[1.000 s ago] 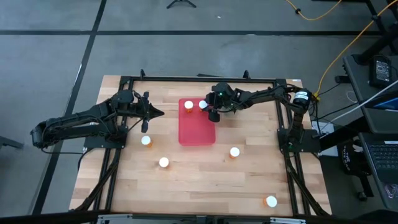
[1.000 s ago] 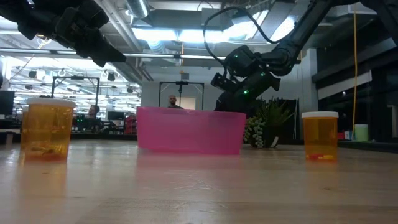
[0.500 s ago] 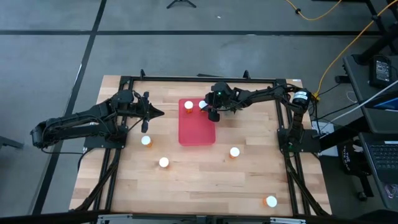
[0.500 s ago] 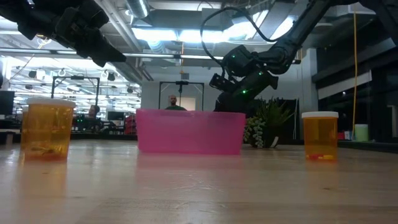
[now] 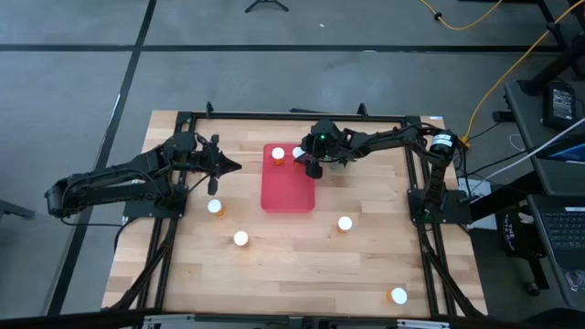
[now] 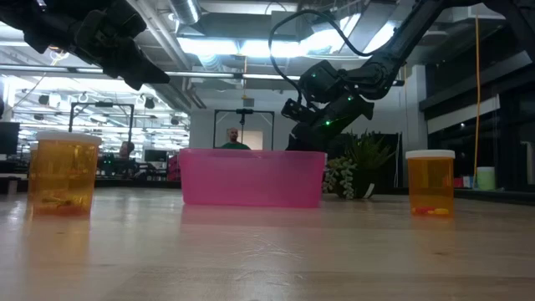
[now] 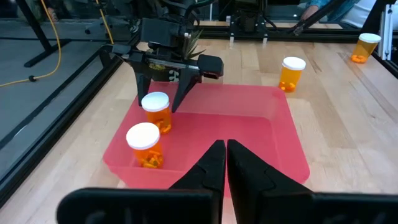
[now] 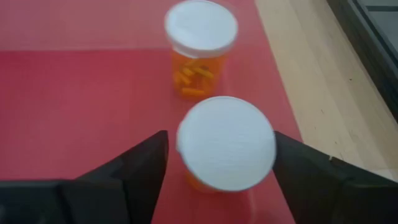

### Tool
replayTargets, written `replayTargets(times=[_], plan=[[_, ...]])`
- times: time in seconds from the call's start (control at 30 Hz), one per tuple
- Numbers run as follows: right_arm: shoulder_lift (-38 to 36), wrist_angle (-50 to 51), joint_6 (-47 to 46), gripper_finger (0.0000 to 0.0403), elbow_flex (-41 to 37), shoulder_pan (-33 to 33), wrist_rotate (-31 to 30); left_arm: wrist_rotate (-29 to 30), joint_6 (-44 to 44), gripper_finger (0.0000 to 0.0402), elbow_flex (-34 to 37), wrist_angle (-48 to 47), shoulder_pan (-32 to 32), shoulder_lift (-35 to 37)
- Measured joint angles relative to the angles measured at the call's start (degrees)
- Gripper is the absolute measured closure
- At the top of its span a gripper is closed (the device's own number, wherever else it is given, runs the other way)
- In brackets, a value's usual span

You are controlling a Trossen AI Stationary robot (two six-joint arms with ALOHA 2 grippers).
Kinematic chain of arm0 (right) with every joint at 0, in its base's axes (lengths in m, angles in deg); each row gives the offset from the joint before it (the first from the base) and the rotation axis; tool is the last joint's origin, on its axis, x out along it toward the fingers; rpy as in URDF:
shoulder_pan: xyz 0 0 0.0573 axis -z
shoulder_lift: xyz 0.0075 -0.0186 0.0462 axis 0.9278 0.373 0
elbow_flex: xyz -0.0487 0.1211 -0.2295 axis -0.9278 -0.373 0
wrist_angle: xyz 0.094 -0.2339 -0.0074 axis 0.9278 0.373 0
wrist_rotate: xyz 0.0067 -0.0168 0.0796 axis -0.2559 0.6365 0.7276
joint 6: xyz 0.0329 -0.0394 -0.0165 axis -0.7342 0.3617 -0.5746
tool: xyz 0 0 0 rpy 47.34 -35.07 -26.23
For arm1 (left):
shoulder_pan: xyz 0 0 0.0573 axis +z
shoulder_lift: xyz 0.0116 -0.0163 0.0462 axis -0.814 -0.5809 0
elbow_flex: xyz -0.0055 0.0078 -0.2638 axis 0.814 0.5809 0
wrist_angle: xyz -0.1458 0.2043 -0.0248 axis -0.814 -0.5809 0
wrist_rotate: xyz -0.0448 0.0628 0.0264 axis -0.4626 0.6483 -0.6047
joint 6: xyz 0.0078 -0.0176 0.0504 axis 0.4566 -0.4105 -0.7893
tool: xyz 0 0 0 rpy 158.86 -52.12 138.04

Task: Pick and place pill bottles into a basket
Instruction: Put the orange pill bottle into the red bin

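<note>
The red-pink basket [image 5: 288,194] lies flat at the table's middle. Two pill bottles stand upright on its floor at the far end, one [image 5: 278,153] to the left and one [image 5: 298,153] to the right. My right gripper [image 5: 309,163] is open above the right one. Its fingers stand on either side of that bottle's white cap [image 8: 226,142], as the left wrist view [image 7: 155,109] also shows. My left gripper [image 5: 233,166] is shut and empty, above the table left of the basket. My right gripper comes from above with one finger [image 8: 305,168] close against the cap's rim [image 8: 272,134] and the other finger [image 8: 143,168] a little clear of it. I cannot tell whether it touches. The bottle stands upright on the basket's floor.
Several more pill bottles stand on the bare wood: two nearer than the left gripper [image 5: 215,206] [image 5: 240,238], one right of the basket [image 5: 345,223], one at the near right corner [image 5: 398,295]. A small green plant [image 6: 355,176] stands behind the basket. A person shows in the room behind.
My right gripper has stayed in place over the basket's far end. The basket has slid slightly toward the table's left.
</note>
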Motion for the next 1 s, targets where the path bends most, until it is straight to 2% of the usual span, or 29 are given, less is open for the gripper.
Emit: replayTargets(times=[0.17, 0.47, 1.0], plan=[[-0.02, 0.02, -0.06, 0.0102, 0.0, -0.02, 0.03, 0.0, 0.0, 0.0391, 0.0, 0.0, -0.01, 0.0], [-0.35, 0.05, 0.65, 0.0103, 0.0, -0.02, -0.27, 0.0, 0.0, 0.039, 0.0, 0.0, -0.01, 0.0], [-7.3, 1.04, 1.77, 0.0104, -0.02, -3.32, -0.16, -0.02, -0.02, 0.0389, 0.0, 0.0, -0.01, 0.02]])
